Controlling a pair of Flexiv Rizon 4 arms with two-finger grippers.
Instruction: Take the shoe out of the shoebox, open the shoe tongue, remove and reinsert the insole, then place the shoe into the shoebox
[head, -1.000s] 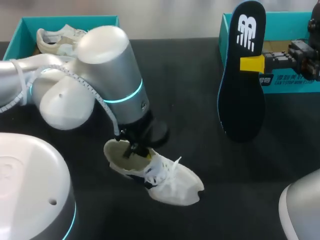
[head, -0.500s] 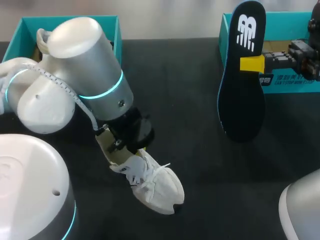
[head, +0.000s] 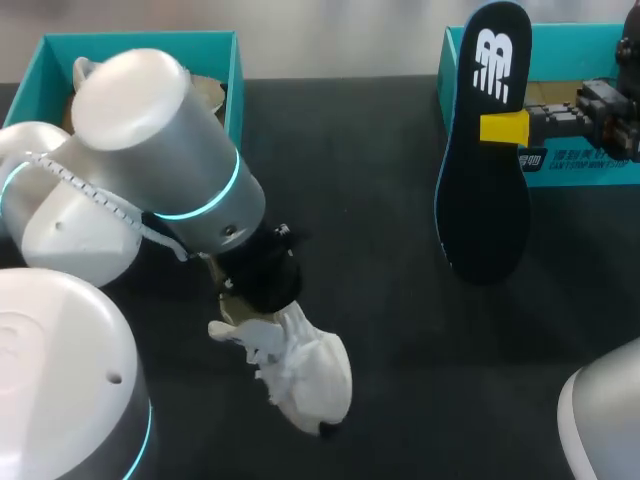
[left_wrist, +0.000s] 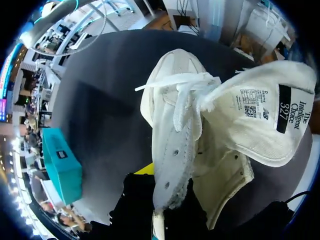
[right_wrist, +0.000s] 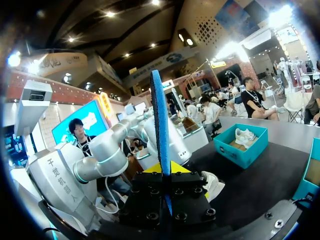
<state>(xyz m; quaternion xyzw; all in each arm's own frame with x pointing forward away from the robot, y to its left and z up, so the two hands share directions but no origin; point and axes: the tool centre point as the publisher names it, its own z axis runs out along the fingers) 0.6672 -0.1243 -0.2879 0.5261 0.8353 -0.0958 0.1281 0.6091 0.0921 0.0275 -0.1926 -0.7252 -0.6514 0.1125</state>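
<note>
Black tabletop (head: 400, 200) is filling the head view, with a teal left box (head: 236, 75) sitting at the upper left. Just below it my left arm (head: 150, 150) is coming in from the left edge, and its left gripper (head: 262, 295), at lower left of centre, is largely hiding under the wrist. In the left wrist view the fingers are pinching one side wall of the white shoe (head: 305, 375) at the collar, so I am judging it clamped on the shoe. The shoe is pointing its toe toward the lower edge of the head view, and its tongue (left_wrist: 260, 115) is folding back with the label side showing. At the upper right the right gripper (head: 505, 128) is gripping the dark insole (head: 490, 190) edge-on from both sides and holding it upright, well apart from the shoe, in front of the teal right box (head: 580, 165). Removal is looking done and reinsertion is coming up. That next move is calling for the shoe's mouth to be facing the insole, the tongue lying back, and the insole sliding in toe end first.
</note>
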